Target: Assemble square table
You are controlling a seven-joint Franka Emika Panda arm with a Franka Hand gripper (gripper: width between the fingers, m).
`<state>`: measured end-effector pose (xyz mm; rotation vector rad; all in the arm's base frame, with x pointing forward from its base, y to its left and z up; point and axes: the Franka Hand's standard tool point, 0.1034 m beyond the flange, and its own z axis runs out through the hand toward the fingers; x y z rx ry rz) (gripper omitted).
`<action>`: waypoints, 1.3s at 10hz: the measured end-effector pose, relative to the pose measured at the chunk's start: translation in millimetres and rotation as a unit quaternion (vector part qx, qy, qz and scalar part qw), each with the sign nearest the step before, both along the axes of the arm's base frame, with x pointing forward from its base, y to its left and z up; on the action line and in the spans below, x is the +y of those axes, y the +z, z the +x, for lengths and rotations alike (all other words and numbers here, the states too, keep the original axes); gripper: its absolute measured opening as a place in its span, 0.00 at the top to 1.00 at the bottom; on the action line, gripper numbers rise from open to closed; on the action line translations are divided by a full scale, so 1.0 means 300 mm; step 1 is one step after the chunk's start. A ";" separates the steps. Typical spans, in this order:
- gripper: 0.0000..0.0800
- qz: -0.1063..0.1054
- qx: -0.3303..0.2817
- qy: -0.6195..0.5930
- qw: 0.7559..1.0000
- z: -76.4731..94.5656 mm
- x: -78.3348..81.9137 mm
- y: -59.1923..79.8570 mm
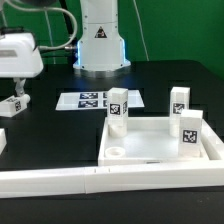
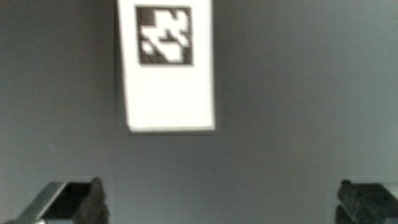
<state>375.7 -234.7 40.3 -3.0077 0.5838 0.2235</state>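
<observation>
Leg block [image 2: 175,62] lies flat on the dark table [image 2: 285,150], well out from the square tabletop [image 1: 150,150] toward the exterior view's left, directly beneath the gripper [image 2: 222,203]. Jaws stand wide apart, empty. Best play, I'd say: centre over the block's narrow width, descend straight, close evenly. Three legs stand in corners of the tabletop.

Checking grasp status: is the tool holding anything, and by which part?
Nothing is held: the tool stands open above a leg block lying on the table.
</observation>
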 end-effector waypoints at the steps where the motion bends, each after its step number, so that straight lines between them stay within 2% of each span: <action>1: 0.19 -0.008 0.007 0.003 1.000 0.011 -0.038 -0.018; 2: 0.19 0.000 0.016 0.000 1.000 0.004 -0.058 -0.021; 3: 0.19 0.032 0.056 -0.009 0.998 -0.015 -0.064 -0.021; 4: 0.19 0.063 0.110 -0.029 0.992 -0.021 -0.049 -0.016; 6: 0.19 0.097 0.178 -0.041 0.978 -0.002 0.018 0.001; 8: 0.19 0.130 0.226 -0.048 0.964 -0.013 0.047 0.004; 11: 0.19 0.160 0.288 -0.051 0.943 -0.027 0.049 -0.004; 13: 0.19 0.157 0.285 -0.046 0.944 -0.030 0.035 -0.015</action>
